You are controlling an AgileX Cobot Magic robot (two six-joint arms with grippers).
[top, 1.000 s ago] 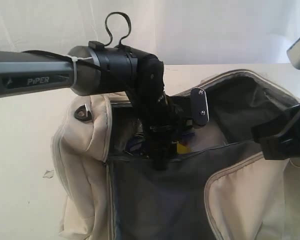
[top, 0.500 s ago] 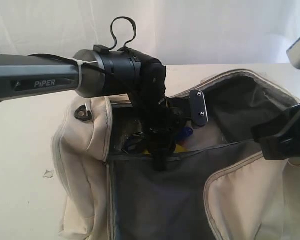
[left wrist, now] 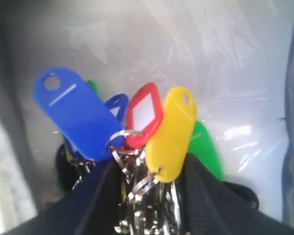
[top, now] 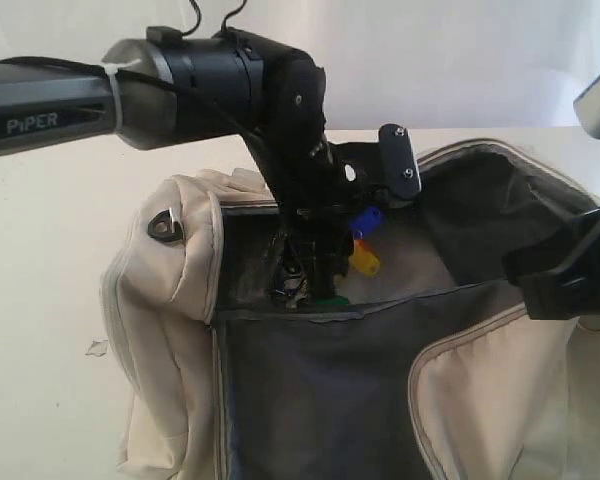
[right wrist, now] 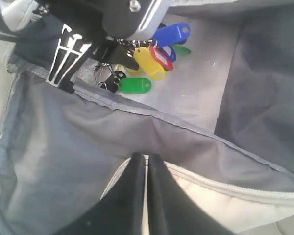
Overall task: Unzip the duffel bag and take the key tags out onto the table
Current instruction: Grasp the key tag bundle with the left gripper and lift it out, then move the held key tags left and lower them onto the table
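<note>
Left wrist view puts the key tags (left wrist: 152,127) right at the left gripper (left wrist: 152,196); its two dark fingers are pressed in on the cluster of metal rings, and the blue, red, yellow and green tags fan out beyond the tips; so this pincer is closed and gripping the bunch by its rings.

Seen from the exterior view, the left gripper (top: 315,265) points down into the open mouth of the duffel bag (top: 160,300); the key tags (top: 360,245) hang just beside it, above the pale bottom of the compartment and level with the grey front rim rather than clear of it.

The right gripper (right wrist: 146,191) has its fingers drawn together on the edge of the bag's front flap; it appears to be pinching that fabric to hold the opening wide, well apart from the key tags (right wrist: 152,58).

What the coming move turns on: the bunch dangles below the left pincer, long axis roughly vertical, so it probably has to rise above the rim before travelling sideways; bare table (top: 40,300) lies on the left arm's own side of the bag.
</note>
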